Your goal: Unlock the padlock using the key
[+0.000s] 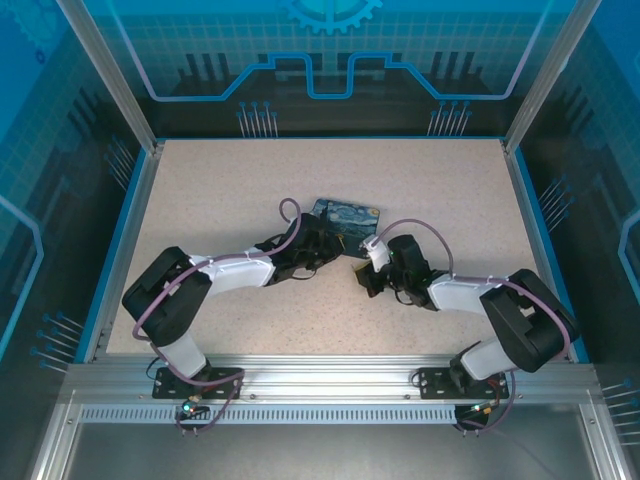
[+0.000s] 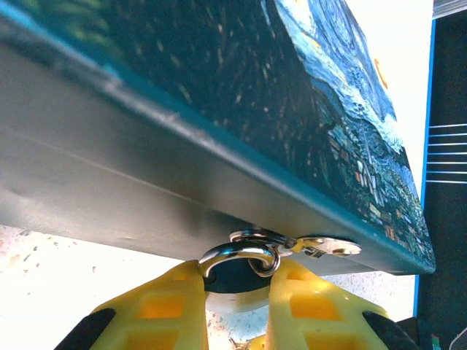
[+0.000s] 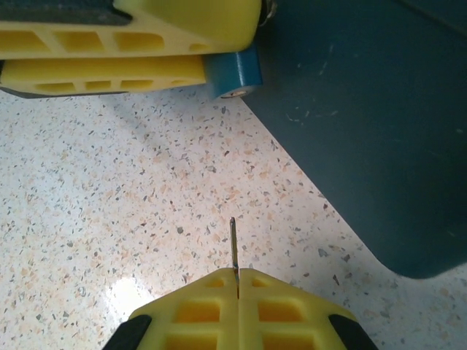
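The left claw (image 2: 237, 292) clamps the padlock (image 2: 244, 255), hooked to the edge of the painted box (image 2: 292, 109) on the bench (image 3: 109, 204), while the right claw (image 3: 237, 281), closed tight on the key (image 3: 233, 244), holds its tip near but apart.

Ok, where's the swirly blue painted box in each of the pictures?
Top view: the box lies at the middle of the speckled table.
Left wrist view: across the top, painted lid upper right, grey side beneath.
Right wrist view: its dark side, upper right.
Shared landmark: the padlock at the box's edge between yellow fingers, bottom middle for the left wrist, top middle for the right.
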Controlling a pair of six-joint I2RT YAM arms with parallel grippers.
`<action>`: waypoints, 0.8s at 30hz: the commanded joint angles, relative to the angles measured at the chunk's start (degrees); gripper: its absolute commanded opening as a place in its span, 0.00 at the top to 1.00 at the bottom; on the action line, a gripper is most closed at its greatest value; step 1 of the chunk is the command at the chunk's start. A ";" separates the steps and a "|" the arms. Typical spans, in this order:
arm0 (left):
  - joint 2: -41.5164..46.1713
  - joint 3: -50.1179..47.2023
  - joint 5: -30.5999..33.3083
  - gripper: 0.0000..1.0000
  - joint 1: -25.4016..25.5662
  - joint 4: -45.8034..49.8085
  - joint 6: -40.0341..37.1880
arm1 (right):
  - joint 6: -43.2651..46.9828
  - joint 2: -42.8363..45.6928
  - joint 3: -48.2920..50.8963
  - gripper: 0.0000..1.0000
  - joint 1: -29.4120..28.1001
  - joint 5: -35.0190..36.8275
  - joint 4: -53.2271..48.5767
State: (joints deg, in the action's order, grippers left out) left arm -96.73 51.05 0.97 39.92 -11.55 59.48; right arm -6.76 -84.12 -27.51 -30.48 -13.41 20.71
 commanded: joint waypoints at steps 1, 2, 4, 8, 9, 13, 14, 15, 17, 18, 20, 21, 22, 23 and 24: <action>2.20 -0.67 -1.52 0.99 0.49 -2.25 1.07 | 1.43 -0.75 -2.33 1.00 -1.55 2.41 0.65; 2.15 -0.63 -1.43 0.99 0.49 -2.20 1.07 | 1.45 -0.78 -2.58 1.00 -1.75 2.95 0.65; 2.06 -0.62 -1.33 1.00 0.62 -2.31 1.07 | 1.49 -0.85 -2.97 1.00 -1.84 3.62 0.56; 1.81 -0.51 -1.55 1.00 0.77 -2.39 1.33 | 2.21 -1.46 -4.58 1.00 -1.94 4.31 -1.05; 1.81 -0.50 -1.61 1.00 0.77 -2.50 1.42 | 2.37 -1.80 -5.06 1.00 -2.00 4.56 -1.65; 1.74 -0.41 -1.76 1.00 0.91 -2.58 1.55 | 2.60 -2.63 -5.97 1.00 -2.15 4.80 -2.12; 1.73 -0.39 -1.79 1.00 0.93 -2.56 1.63 | 2.60 -2.78 -6.14 1.00 -2.12 4.80 -2.08; 1.72 -0.36 -1.89 1.00 0.95 -2.59 1.68 | 2.57 -2.92 -6.37 1.00 -2.26 4.71 -2.08; 1.63 -0.38 -1.97 1.00 0.96 -2.76 1.79 | 2.72 -3.28 -6.75 1.00 -2.28 4.33 -2.08; 1.63 -0.41 -1.95 1.00 1.00 -2.93 1.98 | 2.72 -3.50 -6.98 1.00 -2.30 4.19 -2.23; 1.54 -0.51 -2.03 1.00 0.95 -3.03 2.00 | 2.85 -3.75 -7.20 1.00 -2.41 4.09 -2.38; 1.54 -0.58 -2.02 1.00 0.98 -3.18 2.04 | 2.83 -3.85 -7.22 1.00 -2.48 4.09 -2.33; 1.54 -0.60 -2.03 1.00 0.97 -3.30 2.04 | 2.84 -3.86 -7.19 1.00 -2.42 3.93 -2.34; 1.54 -0.59 -2.07 1.00 0.97 -3.29 2.13 | 2.90 -3.95 -7.17 1.00 -2.48 3.87 -2.34; 1.54 -0.59 -2.17 1.00 0.95 -3.27 2.13 | 3.05 -3.87 -7.13 1.00 -2.53 3.74 -2.30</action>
State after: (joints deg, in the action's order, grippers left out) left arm -96.73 50.61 0.10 40.56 -12.32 61.19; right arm -4.84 -87.50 -33.41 -31.99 -9.39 18.90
